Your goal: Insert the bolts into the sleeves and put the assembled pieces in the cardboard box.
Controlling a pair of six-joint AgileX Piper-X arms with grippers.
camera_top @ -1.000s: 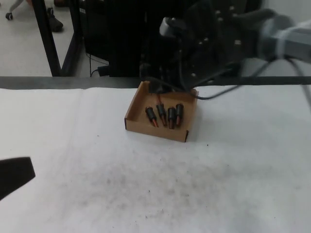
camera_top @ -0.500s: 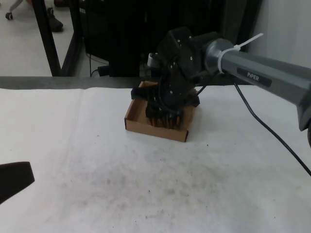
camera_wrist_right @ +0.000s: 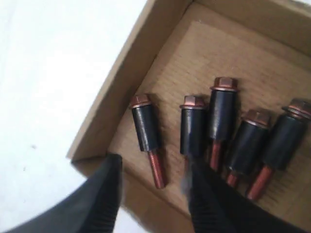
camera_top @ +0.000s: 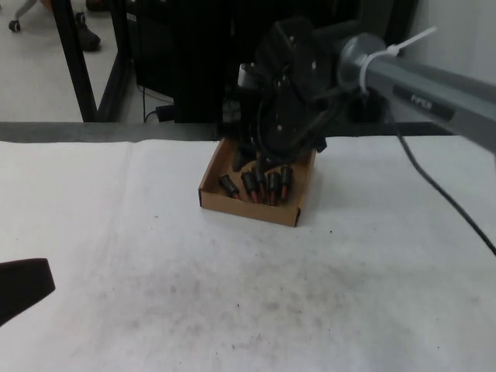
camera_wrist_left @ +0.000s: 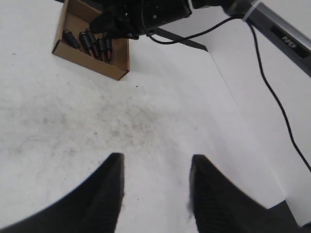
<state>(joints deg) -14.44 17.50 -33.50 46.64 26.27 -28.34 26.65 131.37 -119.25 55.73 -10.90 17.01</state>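
The cardboard box (camera_top: pixel 248 208) stands at the back middle of the white bench. Inside it lie several assembled pieces (camera_wrist_right: pixel 228 131), each a black sleeve on a copper bolt. One more assembly (camera_wrist_right: pixel 148 141) lies a little apart from them, nearer the box's side wall (camera_wrist_right: pixel 127 92). My right gripper (camera_wrist_right: pixel 155 194) hangs open just above the box with nothing between its fingers. It is the dark mass over the box's far edge (camera_top: pixel 252 161) in the high view. My left gripper (camera_wrist_left: pixel 155 189) is open and empty over bare bench, far on the near side of the box (camera_wrist_left: pixel 92 65).
The right arm's grey tube (camera_top: pixel 434 89) and its black cable (camera_top: pixel 442 201) cross the bench's right side. Behind the bench runs a dark rail (camera_top: pixel 93 130) with a black frame post (camera_top: pixel 74 54). White bench surface (camera_top: pixel 232 294) spreads between the box and my left gripper.
The right gripper dipped into the box, then rose again. The box held four assemblies before; one more now lies at its left side. The left gripper has not moved.
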